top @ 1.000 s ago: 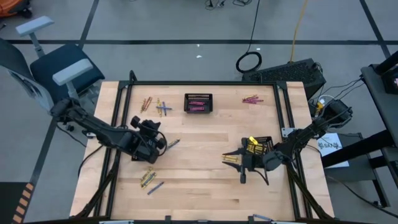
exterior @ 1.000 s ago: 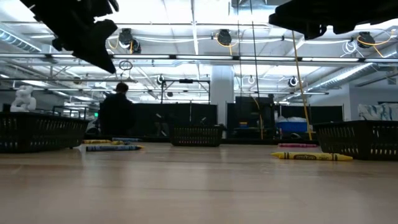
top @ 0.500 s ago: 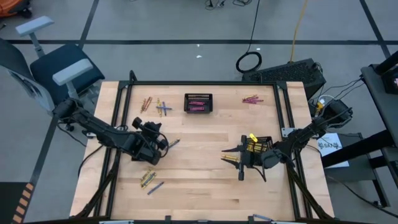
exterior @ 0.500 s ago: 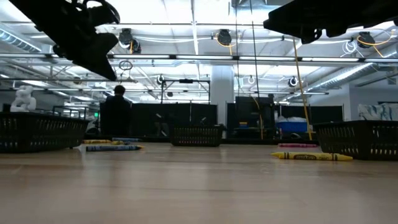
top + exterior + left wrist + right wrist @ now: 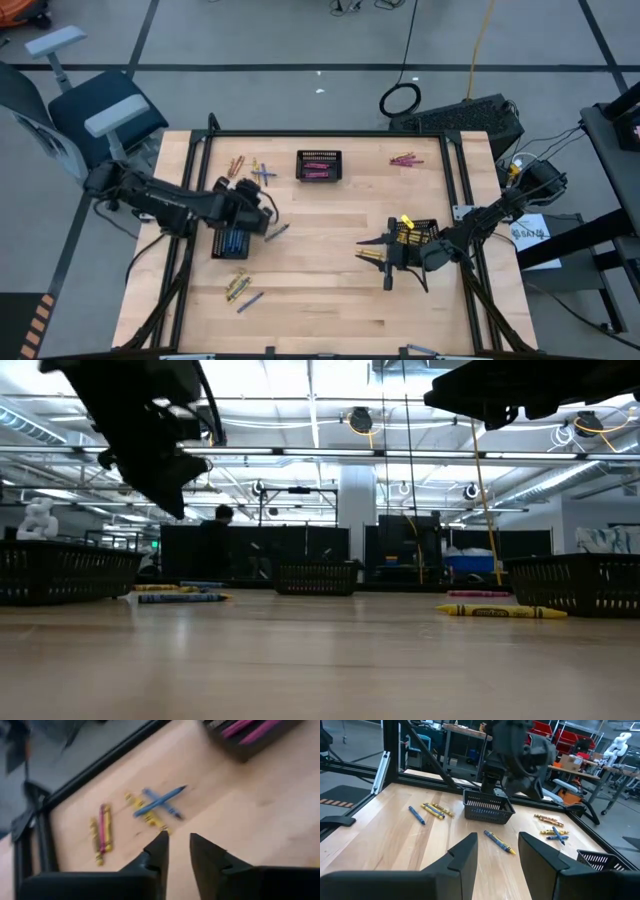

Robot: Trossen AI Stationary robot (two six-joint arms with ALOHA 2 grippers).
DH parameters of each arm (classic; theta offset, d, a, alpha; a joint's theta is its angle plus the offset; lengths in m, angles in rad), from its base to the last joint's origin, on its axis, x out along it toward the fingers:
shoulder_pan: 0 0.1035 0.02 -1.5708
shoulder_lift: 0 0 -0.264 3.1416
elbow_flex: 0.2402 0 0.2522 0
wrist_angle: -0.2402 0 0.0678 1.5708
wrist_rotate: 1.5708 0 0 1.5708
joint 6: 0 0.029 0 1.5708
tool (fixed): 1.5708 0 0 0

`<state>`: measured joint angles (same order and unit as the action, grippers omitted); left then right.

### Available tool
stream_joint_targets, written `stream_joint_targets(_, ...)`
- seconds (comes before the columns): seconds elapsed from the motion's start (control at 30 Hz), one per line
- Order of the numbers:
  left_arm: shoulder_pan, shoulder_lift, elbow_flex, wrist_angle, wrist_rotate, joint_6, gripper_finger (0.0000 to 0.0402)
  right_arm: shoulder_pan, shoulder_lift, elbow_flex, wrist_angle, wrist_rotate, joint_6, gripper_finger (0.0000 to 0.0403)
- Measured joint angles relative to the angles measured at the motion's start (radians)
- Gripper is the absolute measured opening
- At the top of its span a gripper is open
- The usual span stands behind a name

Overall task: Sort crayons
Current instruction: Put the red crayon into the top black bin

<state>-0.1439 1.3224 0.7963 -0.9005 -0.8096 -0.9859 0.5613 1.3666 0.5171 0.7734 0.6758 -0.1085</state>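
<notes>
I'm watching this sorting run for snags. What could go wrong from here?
1. The two blue crayons lie crossed over a yellow one, so the left gripper, open above them, may pinch more than one colour.
2. The basket of blue crayons sits right under the left arm, which could nudge it.
3. The right gripper hovers open beside the basket of yellow crayons.

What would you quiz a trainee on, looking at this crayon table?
1. True or false: the far middle basket holds pink crayons.
2. What colour fills the right-side basket beside the right end effector? A yellow, B green, C white.
3. Fill in: the crossed blue crayons lie ahead of the ___ end effector.
Key: 1 true; 2 A; 3 left.
</notes>
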Motion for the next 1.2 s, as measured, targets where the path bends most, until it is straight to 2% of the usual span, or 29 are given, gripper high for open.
stream_joint_targets(0.13,0.166,0.0,0.0,-0.082,0.076,0.026,0.0113,0.0,0.0,0.0,0.0,0.0,0.0,0.013)
stream_joint_targets(0.23,0.298,0.0,0.0,-0.081,0.093,0.098,0.0127,0.0,0.0,0.0,0.0,0.0,0.0,0.013)
stream_joint_targets(0.4,0.513,0.0,0.0,0.039,0.077,0.257,0.0132,0.0,0.0,0.0,0.0,0.0,-0.002,0.013)
stream_joint_targets(0.6,0.745,0.0,0.0,0.268,0.273,0.521,0.0132,0.0,0.0,0.0,0.0,0.0,-0.004,0.013)
stream_joint_targets(0.7,0.823,0.0,0.0,0.316,0.32,0.583,0.0132,0.0,0.0,0.0,0.0,0.0,-0.007,0.013)
stream_joint_targets(0.93,0.964,0.0,0.0,0.314,0.322,0.602,0.0132,-0.024,0.0,0.0,0.0,0.0,-0.011,0.013)
stream_joint_targets(1.2,1.113,0.0,0.0,0.337,0.456,0.653,0.0132,-0.033,0.0,0.0,0.0,0.0,0.005,0.013)
